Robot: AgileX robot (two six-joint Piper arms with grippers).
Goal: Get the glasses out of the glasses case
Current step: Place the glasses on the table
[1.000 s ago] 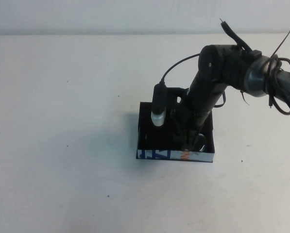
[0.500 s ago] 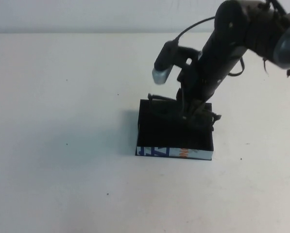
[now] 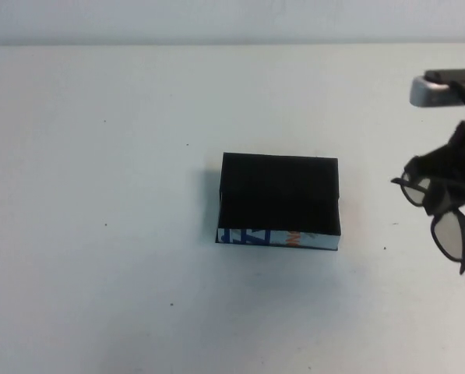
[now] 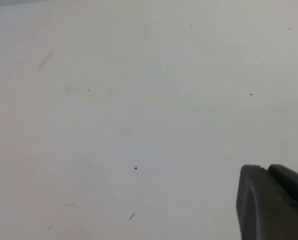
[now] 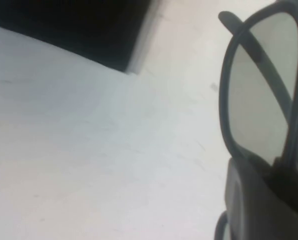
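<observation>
The glasses case (image 3: pixel 279 202) sits open in the middle of the table, its black inside bare and its white printed front wall facing me. It shows as a dark corner in the right wrist view (image 5: pixel 74 25). My right gripper (image 3: pixel 448 181) is at the far right, to the right of the case, shut on the glasses (image 3: pixel 444 222), which hang above the table. In the right wrist view the gripper (image 5: pixel 281 175) pinches the dark frame, with one greyish lens (image 5: pixel 261 90) showing. My left gripper (image 4: pixel 267 169) is out of the high view, shut and empty over bare table.
The white table (image 3: pixel 100 195) stretches wide to the left of and in front of the case. A pale wall runs along the table's far edge. The right arm's camera housing (image 3: pixel 427 92) juts in at the right edge.
My right gripper has lifted the glasses out of the case and carried them away to the right. The case has stayed in place and now shows a bare inside.
</observation>
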